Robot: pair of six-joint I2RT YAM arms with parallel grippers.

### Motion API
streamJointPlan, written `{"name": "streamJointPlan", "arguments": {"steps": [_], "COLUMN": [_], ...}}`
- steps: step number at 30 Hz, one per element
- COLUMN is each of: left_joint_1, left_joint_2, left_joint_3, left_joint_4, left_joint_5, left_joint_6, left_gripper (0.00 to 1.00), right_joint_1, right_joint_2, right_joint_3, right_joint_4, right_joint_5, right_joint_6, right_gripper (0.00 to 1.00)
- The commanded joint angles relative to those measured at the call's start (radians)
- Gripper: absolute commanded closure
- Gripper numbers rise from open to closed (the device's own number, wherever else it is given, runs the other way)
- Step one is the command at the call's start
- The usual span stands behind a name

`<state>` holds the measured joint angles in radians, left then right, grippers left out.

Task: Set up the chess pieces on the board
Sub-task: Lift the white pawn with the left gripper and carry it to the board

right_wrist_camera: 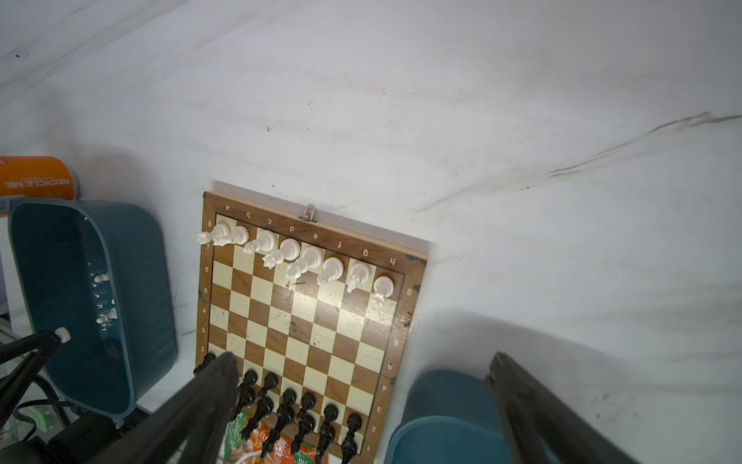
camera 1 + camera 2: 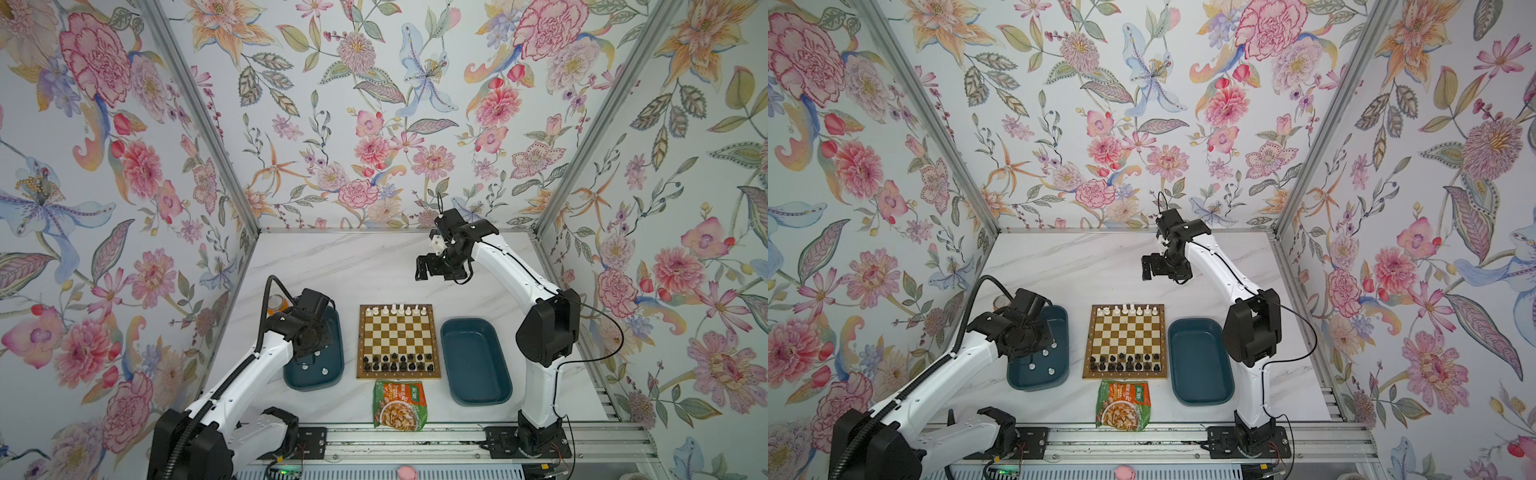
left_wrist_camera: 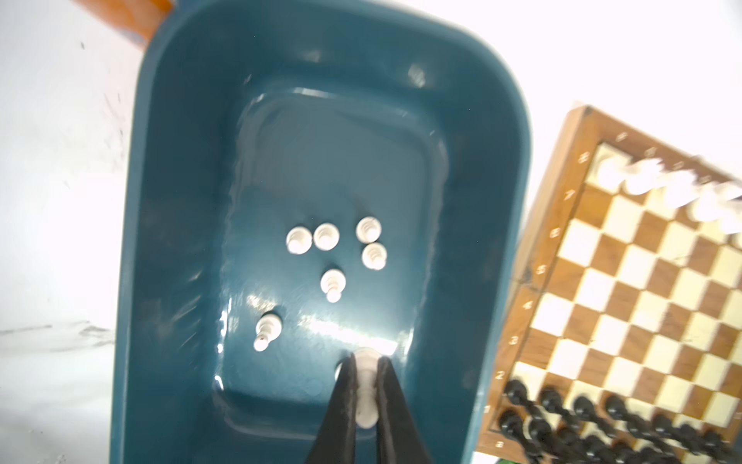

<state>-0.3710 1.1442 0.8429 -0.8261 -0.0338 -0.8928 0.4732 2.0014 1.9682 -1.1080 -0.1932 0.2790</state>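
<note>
One white pawn (image 3: 366, 397) is pinched between your left fingers (image 3: 341, 409), inside the teal tray (image 3: 180, 160) clear of its board-side wall. The board (image 3: 642, 281) lies beyond that wall; your right fingers (image 1: 522, 401) hang spread, farther off.

Left arm (image 2: 249, 374): stretched forward from its base, wrist bent steeply downward. Left gripper (image 3: 365, 363): pointing steeply down, both fingers (image 3: 341, 401) pinched together on a white pawn (image 3: 366, 405), pawn upright between the pads. Right arm (image 2: 498, 266): raised high, elbow arched, forearm reaching forward and inward. Right gripper (image 1: 364, 355): held aloft, tilted downward, jaws spread wide apart.
</note>
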Motion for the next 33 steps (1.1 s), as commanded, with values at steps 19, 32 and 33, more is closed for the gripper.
{"name": "streamJointPlan", "arguments": {"steps": [19, 32, 33], "left_joint_1": [-0.221, -0.223, -0.223], "left_joint_2": [0.551, 0.668, 0.669], "left_joint_3": [0.324, 0.358, 0.359], "left_joint_4": [0.258, 0.303, 0.301], "left_joint_5": [0.065, 0.095, 0.091], "left_joint_6": [0.076, 0.104, 0.104], "left_gripper": [0.93, 0.95, 0.95], "right_joint_1": [-0.076, -0.118, -0.122], "right_joint_2": [-0.257, -0.333, -0.335], "right_joint_3": [-0.204, -0.277, -0.280], "right_joint_4": [-0.003, -0.003, -0.002], "right_joint_5": [0.079, 0.097, 0.096], "right_joint_6": [-0.014, -0.007, -0.007], "right_gripper": [0.01, 0.01, 0.01]}}
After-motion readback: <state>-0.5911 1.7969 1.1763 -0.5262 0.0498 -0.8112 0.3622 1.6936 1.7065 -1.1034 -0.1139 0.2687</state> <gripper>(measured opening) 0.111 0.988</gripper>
